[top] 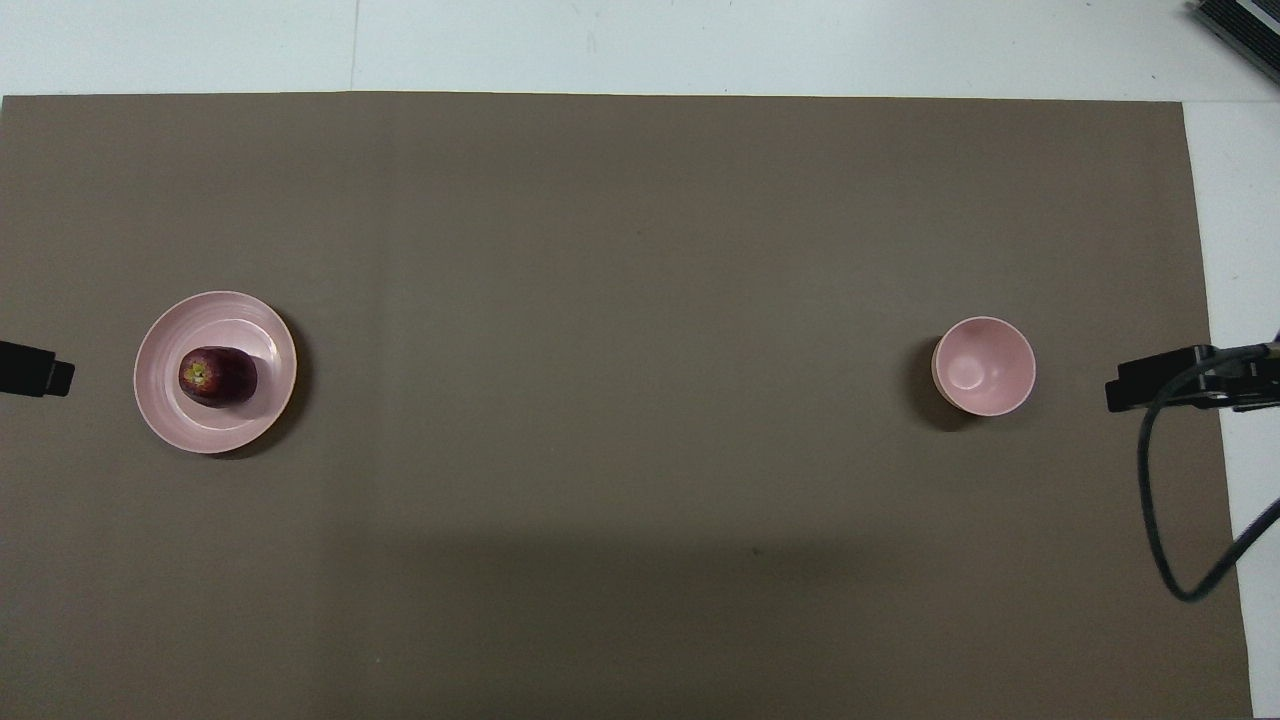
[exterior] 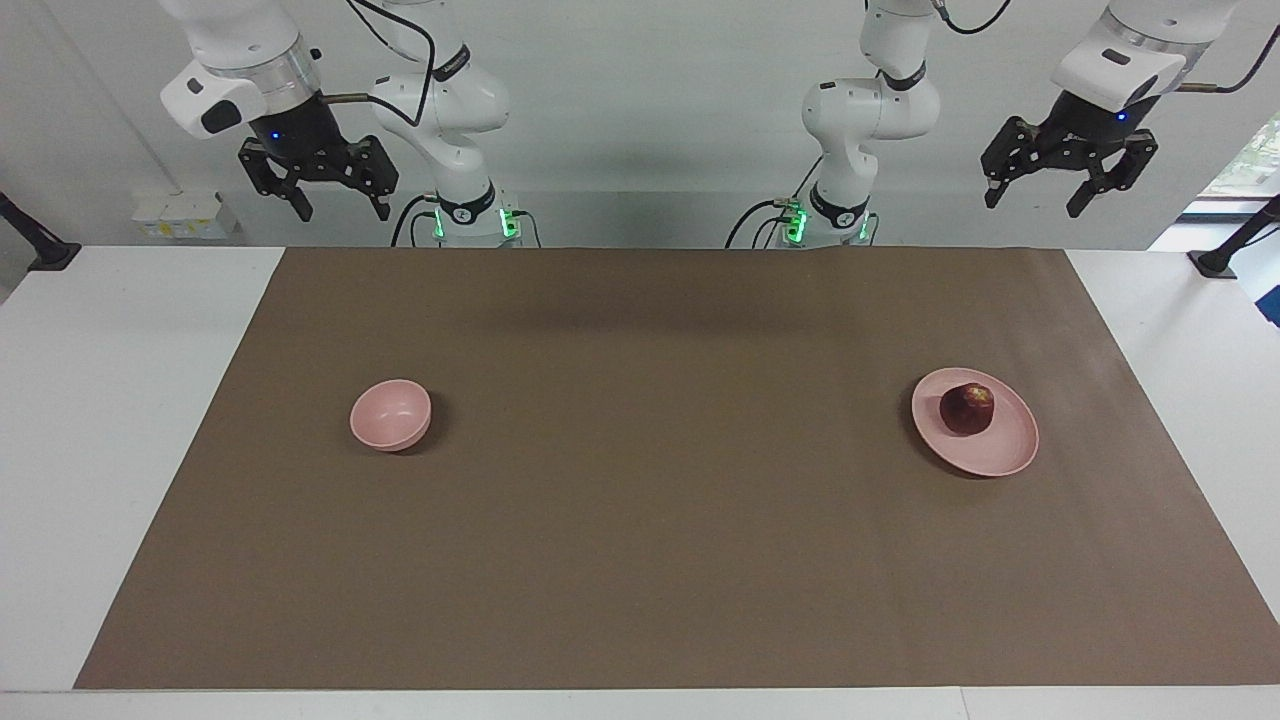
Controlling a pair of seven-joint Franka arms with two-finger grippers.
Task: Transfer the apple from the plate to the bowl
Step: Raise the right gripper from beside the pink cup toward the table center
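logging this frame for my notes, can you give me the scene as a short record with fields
apple: on the plate, untouched
plate: on the brown mat, toward the left arm's end of the table
bowl: empty, upright, toward the right arm's end
left end effector: raised, open, holds nothing, waiting
right end effector: raised, open, holds nothing, waiting
task state: not yet begun

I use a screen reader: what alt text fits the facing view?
An apple sits on a pink plate toward the left arm's end of a brown mat; an empty pink bowl stands toward the right arm's end. The left gripper and right gripper wait raised, fingers open.
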